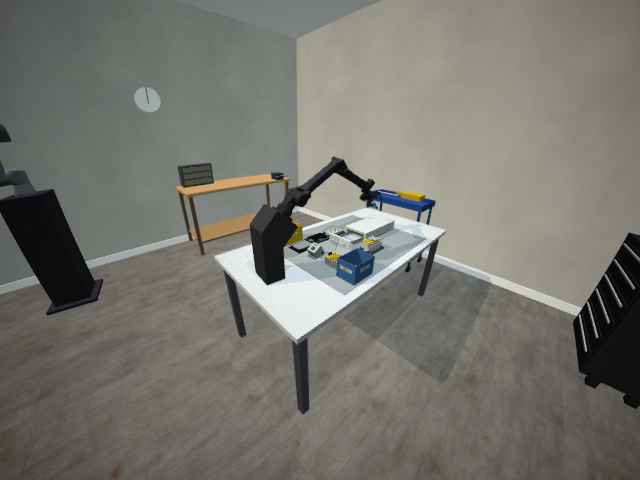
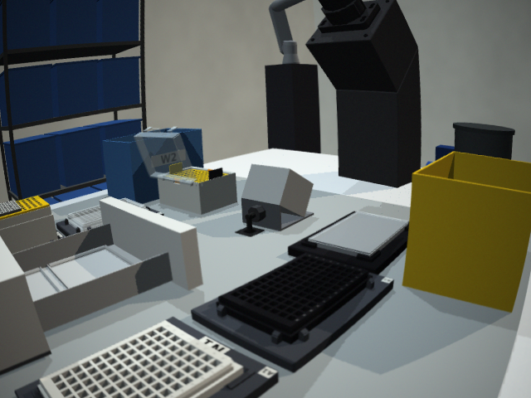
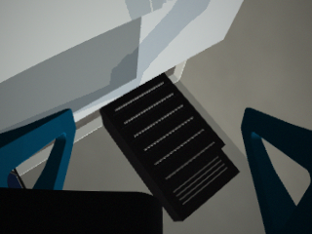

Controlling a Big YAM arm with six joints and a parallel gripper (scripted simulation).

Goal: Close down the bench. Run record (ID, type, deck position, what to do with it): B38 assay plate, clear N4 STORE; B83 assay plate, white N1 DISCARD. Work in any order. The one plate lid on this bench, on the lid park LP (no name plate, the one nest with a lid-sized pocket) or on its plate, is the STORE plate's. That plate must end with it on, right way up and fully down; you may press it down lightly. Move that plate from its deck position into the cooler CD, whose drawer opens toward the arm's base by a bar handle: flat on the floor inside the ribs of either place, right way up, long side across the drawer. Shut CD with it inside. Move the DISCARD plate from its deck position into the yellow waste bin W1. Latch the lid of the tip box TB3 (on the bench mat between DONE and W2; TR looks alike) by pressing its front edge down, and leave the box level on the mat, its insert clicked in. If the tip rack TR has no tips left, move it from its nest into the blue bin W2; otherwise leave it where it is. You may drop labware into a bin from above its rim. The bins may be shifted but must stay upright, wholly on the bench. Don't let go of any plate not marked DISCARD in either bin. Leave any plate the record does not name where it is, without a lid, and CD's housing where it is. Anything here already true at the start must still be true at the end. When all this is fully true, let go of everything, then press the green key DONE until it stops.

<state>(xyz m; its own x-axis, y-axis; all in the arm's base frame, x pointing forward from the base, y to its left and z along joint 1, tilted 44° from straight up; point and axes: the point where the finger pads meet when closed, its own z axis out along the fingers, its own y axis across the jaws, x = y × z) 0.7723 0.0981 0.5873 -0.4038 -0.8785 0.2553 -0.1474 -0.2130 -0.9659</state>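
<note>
My gripper (image 1: 368, 196) is open and empty, high above the far edge of the table. In the wrist view its blue fingers stand wide apart with only the table edge, a black slatted rack and the floor between them. The white plate (image 2: 141, 364) lies on its nest at the near left. The clear plate (image 2: 83, 215) sits on its nest behind the cooler's drawer front, without a lid. The plate lid (image 2: 358, 233) lies on the lid park. The cooler drawer (image 2: 85, 274) stands open. Tip box TB3 (image 2: 195, 188) has its lid raised. Tip rack TR (image 2: 21, 206) is at the far left.
A black plate (image 2: 295, 295) lies on a nest between the white plate and the lid park. The yellow bin W1 (image 2: 467, 226) stands at the right, the blue bin W2 (image 2: 145, 158) behind TB3. The DONE key housing (image 2: 276, 196) is mid-bench. The arm's base (image 2: 377, 98) stands behind.
</note>
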